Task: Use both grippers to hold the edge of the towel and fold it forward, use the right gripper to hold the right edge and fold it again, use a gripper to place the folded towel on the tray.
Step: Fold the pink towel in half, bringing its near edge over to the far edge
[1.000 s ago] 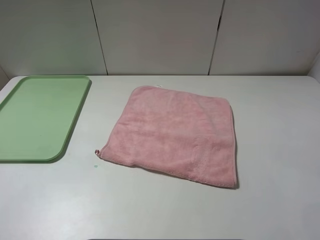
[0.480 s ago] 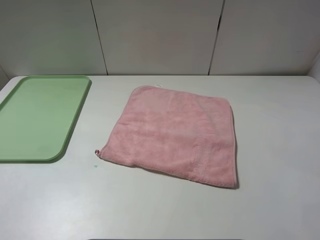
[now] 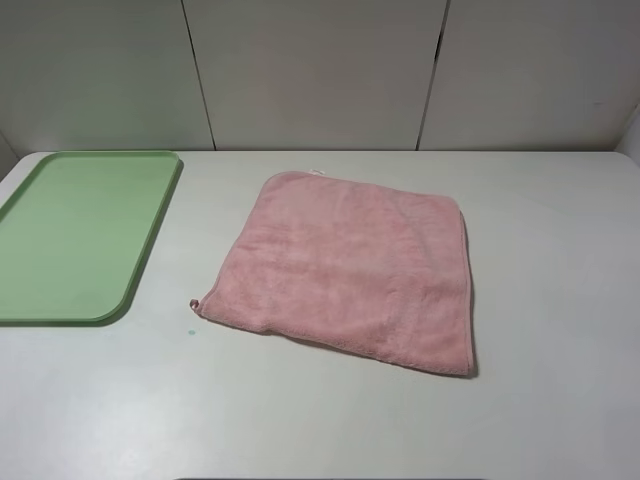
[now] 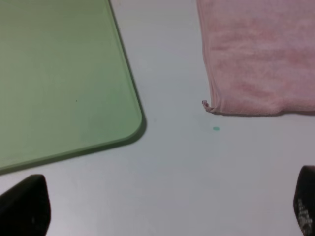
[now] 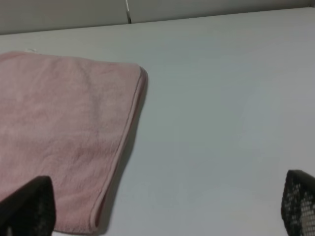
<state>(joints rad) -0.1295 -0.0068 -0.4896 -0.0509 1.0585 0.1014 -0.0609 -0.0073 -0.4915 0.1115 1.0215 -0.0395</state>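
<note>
Pale table (image 3: 560, 410) w/ towel (image 3: 350, 270) flat, tray (image 3: 75, 235) apart; jaws prob. wide.

I am looking down on a plain white tabletop (image 3: 560, 300) that is filling most of the high view. It is matte, and the light is falling on it evenly and softly. Behind it a pale grey wall (image 3: 310, 70) is standing right at the far edge, and two dark seams (image 3: 197, 75) are dividing it into panels, both leaning slightly. A tiny green speck (image 3: 190, 332) is sitting on the tabletop towards the front left.
</note>
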